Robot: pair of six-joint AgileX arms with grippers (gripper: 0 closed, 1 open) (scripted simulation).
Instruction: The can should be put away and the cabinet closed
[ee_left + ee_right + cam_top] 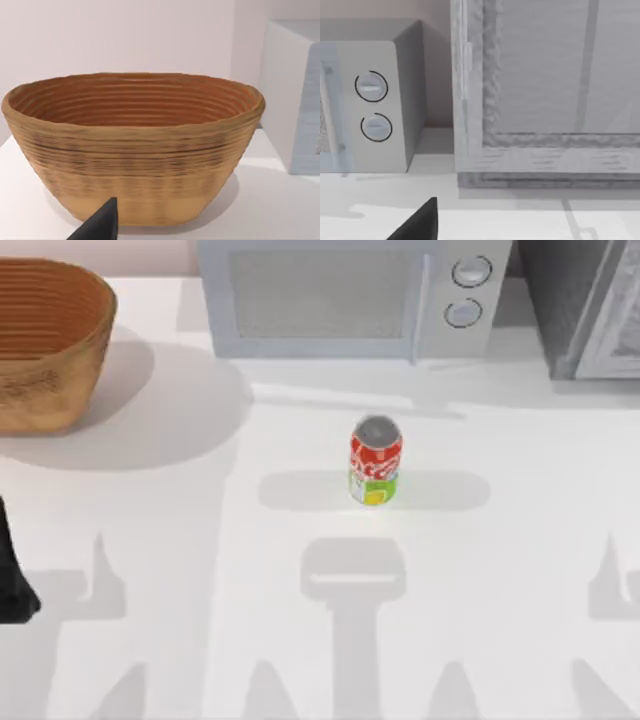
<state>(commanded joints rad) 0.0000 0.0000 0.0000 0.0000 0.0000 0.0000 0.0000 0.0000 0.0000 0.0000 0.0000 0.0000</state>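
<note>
The small red-and-green drink can with a silver top (375, 461) stands upright, long axis vertical, mid-counter before the pale grey microwave (345, 295). Whether either hand is apart or together, I cannot tell.

A: Top cam overhead, looking down on table (200, 540); basket (45, 345) at left, microwave (350, 295) at back centre, cabinet (590, 310) at back right.

B: Left wrist cam low, level, close on basket (132, 150). Right wrist cam low, near cabinet (545, 100); microwave (375, 100) shared w/ top.
</note>
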